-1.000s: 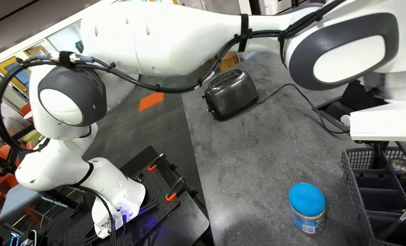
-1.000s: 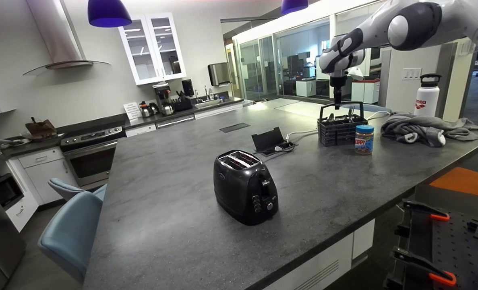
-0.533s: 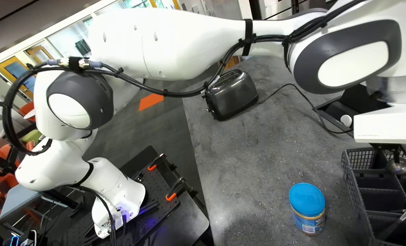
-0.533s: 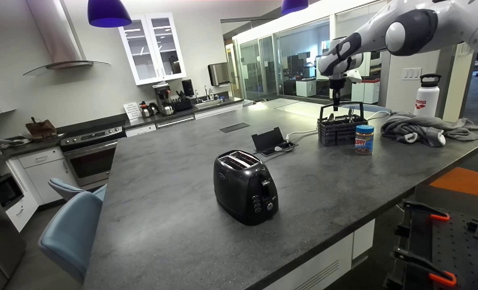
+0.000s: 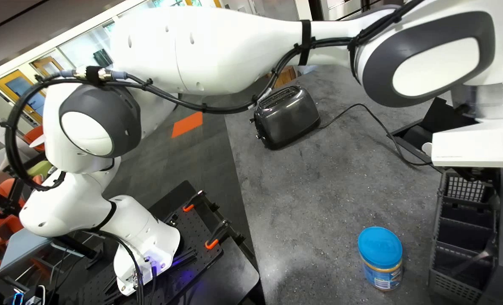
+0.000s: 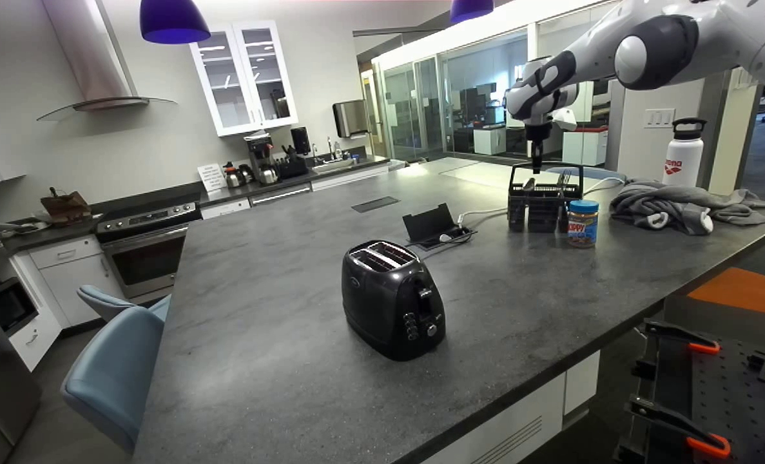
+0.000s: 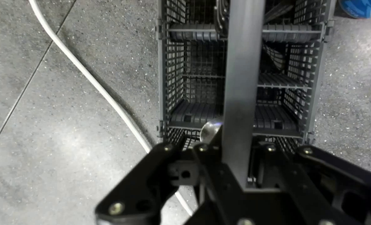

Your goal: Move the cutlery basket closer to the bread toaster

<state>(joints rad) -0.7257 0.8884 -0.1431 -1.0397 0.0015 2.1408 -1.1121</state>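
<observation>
The dark grey cutlery basket (image 6: 543, 222) stands at the far part of the counter, with metal utensils in its compartments. In an exterior view the basket (image 5: 457, 288) is partly cut off at the right edge. My gripper (image 6: 536, 169) is at the basket's upright handle. Seen from the wrist, the gripper (image 7: 240, 151) is shut on the handle (image 7: 243, 68), whose bar runs between the fingers. The basket's bottom touches the counter. The black toaster (image 6: 392, 299) sits nearer that camera, well apart from the basket; the toaster (image 5: 287, 118) shows in both exterior views.
A blue-lidded jar (image 6: 582, 223) stands right beside the basket. Between basket and toaster lie a flat black box (image 6: 430, 225) and the toaster's black cord (image 5: 370, 108). A white cable (image 7: 104, 93) passes along the basket's side. Beyond are a grey cloth (image 6: 685, 203) and a white bottle (image 6: 682, 154).
The gripper has closed on the handle. The basket has turned from its earlier angle, its handle now lined up differently, and its slatted walls look different. Toaster and jar have stayed put.
</observation>
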